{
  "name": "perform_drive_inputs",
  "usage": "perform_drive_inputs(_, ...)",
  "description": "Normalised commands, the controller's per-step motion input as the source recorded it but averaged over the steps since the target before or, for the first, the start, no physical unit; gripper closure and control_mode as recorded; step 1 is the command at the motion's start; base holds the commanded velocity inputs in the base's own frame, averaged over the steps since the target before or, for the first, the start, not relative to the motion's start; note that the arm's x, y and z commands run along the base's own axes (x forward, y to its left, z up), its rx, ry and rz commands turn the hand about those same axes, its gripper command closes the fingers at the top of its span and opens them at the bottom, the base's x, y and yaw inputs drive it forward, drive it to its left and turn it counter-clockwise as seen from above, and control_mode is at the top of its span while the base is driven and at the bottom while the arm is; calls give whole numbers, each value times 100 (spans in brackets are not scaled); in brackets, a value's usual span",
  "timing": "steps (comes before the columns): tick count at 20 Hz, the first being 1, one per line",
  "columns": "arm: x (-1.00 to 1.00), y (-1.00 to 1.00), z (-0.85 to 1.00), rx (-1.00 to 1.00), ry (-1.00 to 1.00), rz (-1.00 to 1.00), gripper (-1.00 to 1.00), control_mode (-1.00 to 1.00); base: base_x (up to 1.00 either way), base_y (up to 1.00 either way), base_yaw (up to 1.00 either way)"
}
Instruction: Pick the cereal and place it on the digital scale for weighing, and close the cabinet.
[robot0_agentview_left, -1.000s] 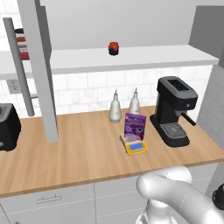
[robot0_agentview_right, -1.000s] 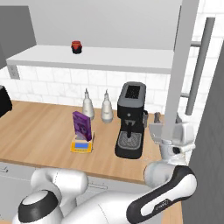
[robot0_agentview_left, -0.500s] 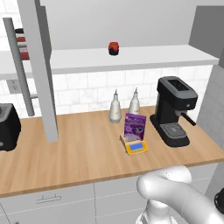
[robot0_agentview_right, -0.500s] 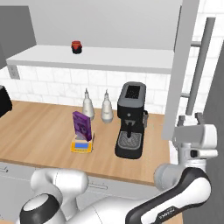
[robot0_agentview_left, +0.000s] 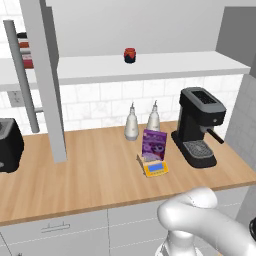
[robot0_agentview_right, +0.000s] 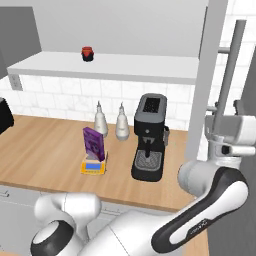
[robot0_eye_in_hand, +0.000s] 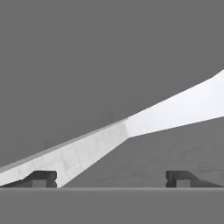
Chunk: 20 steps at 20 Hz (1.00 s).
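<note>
Cabinet (robot0_agentview_left: 47, 75): large, light grey; doors swung open, long vertical bar handle (robot0_agentview_right: 227, 85) showing.
Wooden counter (robot0_agentview_left: 90, 170): below the open shelf.
Black coffee machine (robot0_agentview_left: 198, 126): at the counter's right end.
Two pale bottles (robot0_agentview_left: 132, 122): at the tiled wall, just behind the box.
Gripper (robot0_eye_in_hand: 111, 178): jaws spread wide, empty, before a grey panel.
Cereal (robot0_agentview_left: 154, 145): purple box, upright on the digital scale (robot0_agentview_left: 155, 168).
Red jar (robot0_agentview_left: 130, 55): on the shelf.

Small flat purple cereal box (robot0_agentview_left: 154, 145) with dark picture; flat yellow-orange scale (robot0_agentview_left: 155, 168), blue display; black coffee machine (robot0_agentview_left: 197, 127); light wooden desk (robot0_agentview_left: 90, 172).
</note>
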Motion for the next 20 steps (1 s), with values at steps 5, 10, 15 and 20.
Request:
perform_drive_inputs(5, -17, 15, 81, 0, -15, 0, -100, -100, 0, 0, 0)
perform_drive_inputs(10, -22, 88, 81, -10, -23, 9, -100, -100, 0, 0, 0)
perform_drive_inputs(15, -11, 100, 70, -19, -31, 24, -100, -100, 0, 0, 0)
perform_drive_inputs(20, 5, 100, 21, -18, -12, 19, -100, -100, 0, 0, 0)
